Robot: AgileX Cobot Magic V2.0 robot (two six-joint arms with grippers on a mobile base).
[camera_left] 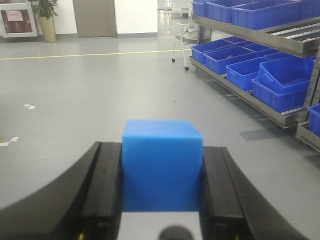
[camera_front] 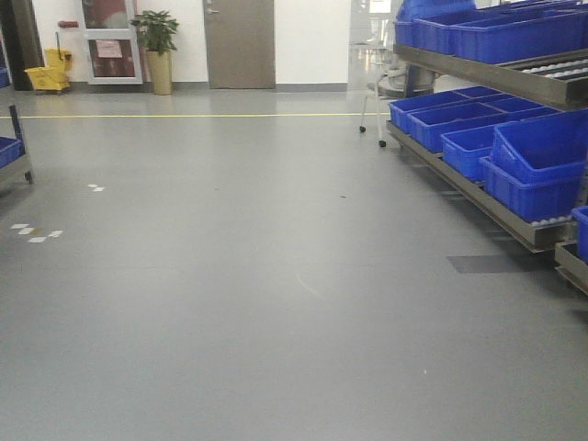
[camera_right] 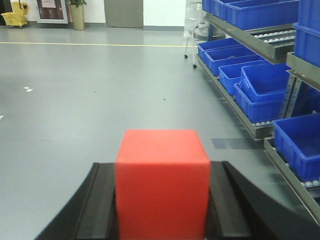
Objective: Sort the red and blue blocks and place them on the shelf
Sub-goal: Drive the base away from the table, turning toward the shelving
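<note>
A bright blue block (camera_left: pixel 162 167) sits clamped between the black fingers (camera_left: pixel 102 180) of my left gripper (camera_left: pixel 162 150), which is shut on it. My right gripper (camera_right: pixel 162 167) is shut on a bright red block (camera_right: pixel 161 182), its black fingers (camera_right: pixel 227 200) pressed against both sides. The shelf (camera_front: pixel 496 207), a grey steel rack with roller tracks, stands along the right side in every view, some metres ahead and to the right of both grippers. Neither gripper shows in the front view.
Big blue bins (camera_front: pixel 537 165) fill the rack's tiers. A white wheeled chair (camera_front: pixel 377 101) stands at the rack's far end. Grey floor (camera_front: pixel 230 276) stretches ahead with a yellow line (camera_front: pixel 184 116); a door, potted plant (camera_front: pixel 158 46) and yellow mop bucket (camera_front: pixel 48 75) line the far wall.
</note>
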